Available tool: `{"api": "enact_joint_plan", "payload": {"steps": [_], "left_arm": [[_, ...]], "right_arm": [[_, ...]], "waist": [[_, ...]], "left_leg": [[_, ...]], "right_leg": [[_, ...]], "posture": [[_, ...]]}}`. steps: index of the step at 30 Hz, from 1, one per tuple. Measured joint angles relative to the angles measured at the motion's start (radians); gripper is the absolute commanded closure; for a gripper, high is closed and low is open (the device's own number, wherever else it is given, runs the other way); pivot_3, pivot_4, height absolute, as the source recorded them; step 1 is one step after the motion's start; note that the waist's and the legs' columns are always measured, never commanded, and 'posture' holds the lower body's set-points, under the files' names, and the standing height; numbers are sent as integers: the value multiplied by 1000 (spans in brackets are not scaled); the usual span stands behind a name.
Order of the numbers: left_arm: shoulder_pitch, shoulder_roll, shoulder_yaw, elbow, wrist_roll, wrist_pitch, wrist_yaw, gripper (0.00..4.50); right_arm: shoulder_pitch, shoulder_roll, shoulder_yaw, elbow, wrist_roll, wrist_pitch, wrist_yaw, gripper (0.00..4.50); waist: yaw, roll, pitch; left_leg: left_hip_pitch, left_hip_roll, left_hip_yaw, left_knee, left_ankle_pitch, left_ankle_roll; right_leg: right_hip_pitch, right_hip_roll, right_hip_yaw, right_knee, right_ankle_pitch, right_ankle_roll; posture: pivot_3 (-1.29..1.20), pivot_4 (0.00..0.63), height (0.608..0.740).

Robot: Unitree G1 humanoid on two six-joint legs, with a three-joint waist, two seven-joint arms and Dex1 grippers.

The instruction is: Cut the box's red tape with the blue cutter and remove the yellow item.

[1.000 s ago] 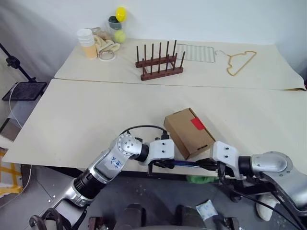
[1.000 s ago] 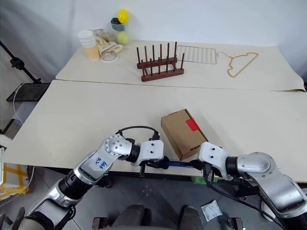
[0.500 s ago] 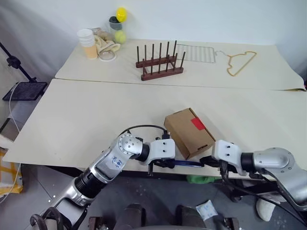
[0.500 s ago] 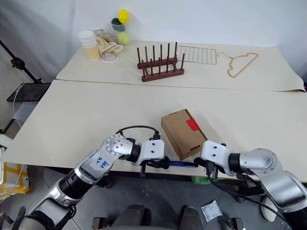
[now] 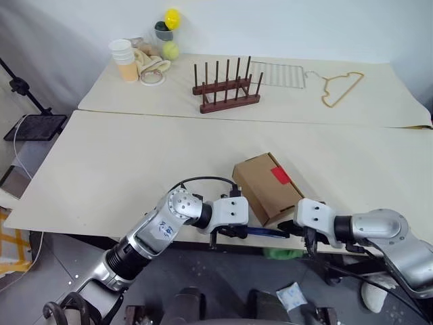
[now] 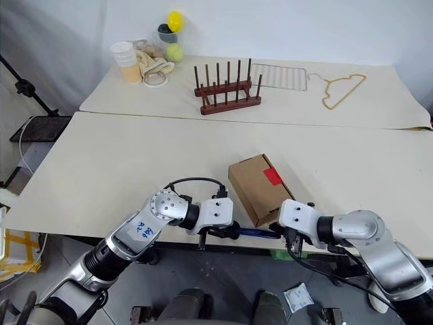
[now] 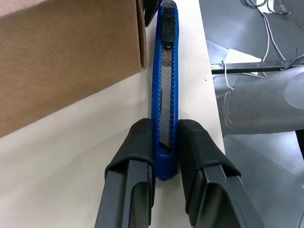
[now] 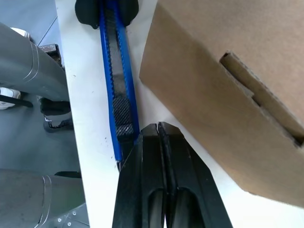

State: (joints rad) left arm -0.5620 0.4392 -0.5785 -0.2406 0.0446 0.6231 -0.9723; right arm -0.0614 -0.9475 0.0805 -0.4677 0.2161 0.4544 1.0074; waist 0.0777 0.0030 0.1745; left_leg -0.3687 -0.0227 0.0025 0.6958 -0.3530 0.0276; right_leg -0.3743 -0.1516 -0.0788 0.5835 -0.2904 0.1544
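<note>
Gripping ridged blue cutter (image 7: 165, 90), left claw (image 7: 165, 142)

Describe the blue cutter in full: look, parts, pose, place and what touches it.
The blue cutter is a slim plastic-looking utility knife with a dark metal strip down its middle, toothed edges and a ribbed black slider. It lies flat on the table near its front edge, alongside the box without visibly touching it. The left tool grips one end between its black fingers; the shut right tool rests at the slider end.
</note>
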Motion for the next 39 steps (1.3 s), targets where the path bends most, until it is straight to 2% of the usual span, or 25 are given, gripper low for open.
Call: {"api": "enact_joint_plan", "payload": {"steps": [5,11,20,27,39], "left_arm": [[0,0,0,0,0,4,2,3907],[0,-4,1,0,0,10,6,3907],[-2,-3,-1,-5,0,11,6,3907],[-5,-2,-4,-8,0,16,5,3907],[-15,0,-9,-2,0,23,4,3907]], "right_arm": [[38,-31,-30,-12,23,-18,48,4443],[55,-31,-6,-13,17,-20,58,4443],[32,-4,-5,-5,45,13,52,4443],[26,-39,-48,-5,79,43,70,4443],[-13,-34,-4,49,58,-1,78,4443]], "waist": [[0,0,0],[0,0,0],[0,0,0],[0,0,0],[-2,0,0]], "left_leg": [[0,0,0,1,0,0],[0,0,0,2,0,0],[0,0,0,2,0,0],[-1,0,-1,2,0,0],[0,0,0,2,0,0]], "right_leg": [[0,0,0,0,0,0],[0,0,1,0,0,0],[0,0,0,0,0,0],[0,0,0,0,0,0],[0,0,1,0,0,0]], "posture": [[0,150,740],[0,150,740],[0,150,740],[0,150,740],[0,150,740]]}}
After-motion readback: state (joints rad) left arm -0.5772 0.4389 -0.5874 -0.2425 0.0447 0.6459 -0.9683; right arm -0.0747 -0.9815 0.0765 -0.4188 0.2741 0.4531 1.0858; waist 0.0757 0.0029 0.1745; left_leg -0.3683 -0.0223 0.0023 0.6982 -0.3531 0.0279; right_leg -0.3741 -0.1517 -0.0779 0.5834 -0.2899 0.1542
